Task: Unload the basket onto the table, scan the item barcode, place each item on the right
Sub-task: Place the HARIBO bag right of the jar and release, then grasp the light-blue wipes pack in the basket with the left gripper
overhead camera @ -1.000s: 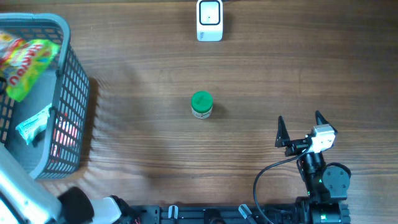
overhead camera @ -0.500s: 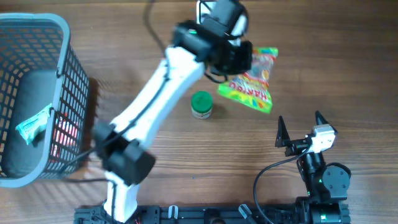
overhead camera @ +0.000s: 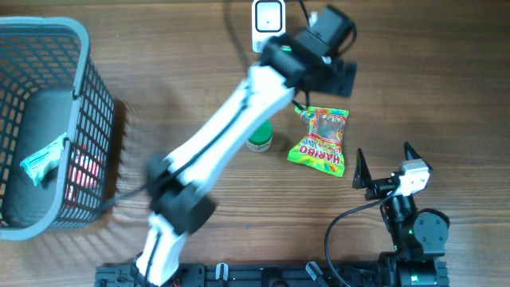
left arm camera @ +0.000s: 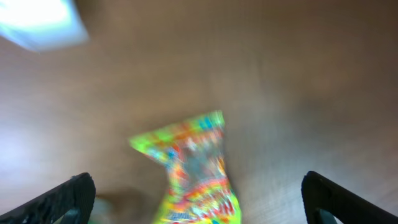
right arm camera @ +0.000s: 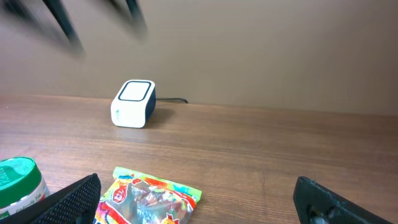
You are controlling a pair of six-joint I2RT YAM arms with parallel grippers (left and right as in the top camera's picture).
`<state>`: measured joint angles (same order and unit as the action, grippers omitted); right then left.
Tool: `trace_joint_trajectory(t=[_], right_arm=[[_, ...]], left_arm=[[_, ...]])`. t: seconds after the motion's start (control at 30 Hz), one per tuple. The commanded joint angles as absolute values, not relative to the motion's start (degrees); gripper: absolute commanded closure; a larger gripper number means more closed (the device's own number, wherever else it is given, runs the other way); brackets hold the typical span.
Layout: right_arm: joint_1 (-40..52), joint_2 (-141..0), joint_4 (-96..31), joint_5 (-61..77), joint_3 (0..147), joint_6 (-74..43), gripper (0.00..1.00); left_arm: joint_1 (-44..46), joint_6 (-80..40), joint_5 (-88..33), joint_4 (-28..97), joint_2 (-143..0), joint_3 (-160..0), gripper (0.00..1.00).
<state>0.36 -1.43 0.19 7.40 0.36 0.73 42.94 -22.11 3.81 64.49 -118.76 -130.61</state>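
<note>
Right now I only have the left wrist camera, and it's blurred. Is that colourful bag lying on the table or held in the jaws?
Observer: The Haribo bag lies flat on the table, below the open left gripper, not held.
Operator: Where's the scanner?
Observer: The white scanner stands at the table's far edge, beyond the bag and apart from it.
Operator: Anything else nearby?
Observer: A green-lidded jar stands to the bag's left, not touching it.
</note>
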Motion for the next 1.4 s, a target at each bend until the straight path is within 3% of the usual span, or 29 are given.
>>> trace_joint_trajectory(t=[0.0, 0.07, 0.2, 0.3, 0.37, 0.5, 0.77, 1.03, 1.17, 1.2, 1.23, 1.27, 1.33, 1.37], right_arm=[[0.58, -1.17, 0.38, 6.85, 0.32, 0.95, 0.0], [0.58, -1.17, 0.38, 6.85, 0.3, 0.95, 0.0], [0.58, -1.17, 0.38, 6.85, 0.3, 0.95, 0.0], [0.58, -1.17, 0.38, 6.85, 0.3, 0.97, 0.0], [0.58, -1.17, 0.38, 6.85, 0.32, 0.95, 0.0], [0.58, -1.17, 0.38, 6.85, 0.3, 0.95, 0.0], [0.58, -1.17, 0.38, 6.85, 0.3, 0.95, 0.0], [0.58, -1.17, 0.38, 6.85, 0.3, 0.95, 0.0], [0.58, -1.17, 0.38, 6.85, 0.32, 0.95, 0.0], [0.58, -1.17, 0.38, 6.85, 0.3, 0.95, 0.0], [0.58, -1.17, 0.38, 6.85, 0.3, 0.95, 0.0], [0.58, -1.17, 0.38, 6.85, 0.3, 0.95, 0.0], [0.58, -1.17, 0.36, 6.85, 0.32, 0.95, 0.0], [0.58, -1.17, 0.38, 6.85, 0.3, 0.95, 0.0]], left_arm=[[38.7, -20.56, 36.88, 70.41, -103.2, -133.1, 0.0], [30.63, -30.89, 43.18, 79.85, -96.75, -133.1, 0.0], [5.37, -59.59, 38.98, 96.2, -93.12, -133.08, 0.0], [-12.88, -62.72, 23.31, 96.29, -94.17, -129.51, 0.0], [-23.35, -71.48, 20.38, 96.25, -95.07, -124.05, 0.0], [-34.83, -80.4, 18.79, 91.09, -95.81, -108.33, 0.0], [-39.48, -76.73, 17.56, 55.46, -95.83, -76.23, 0.0], [-39.51, -76.64, 17.54, 40.97, -99.13, -64.99, 0.0], [-39.51, -67.72, 13.96, 34.37, -103.79, -64.86, 0.01], [-39.51, -65.08, 12.78, 32.67, -104.51, -64.86, 0.07], [-39.51, -63.92, 12.23, 32.05, -104.73, -64.86, 0.21], [-39.51, -62.96, 11.97, 31.83, -104.73, -64.88, 0.44], [-39.51, -62.94, 11.92, 31.92, -104.29, -64.93, 0.8], [-39.51, -62.76, 11.4, 31.92, -103.61, -64.95, 0.87]])
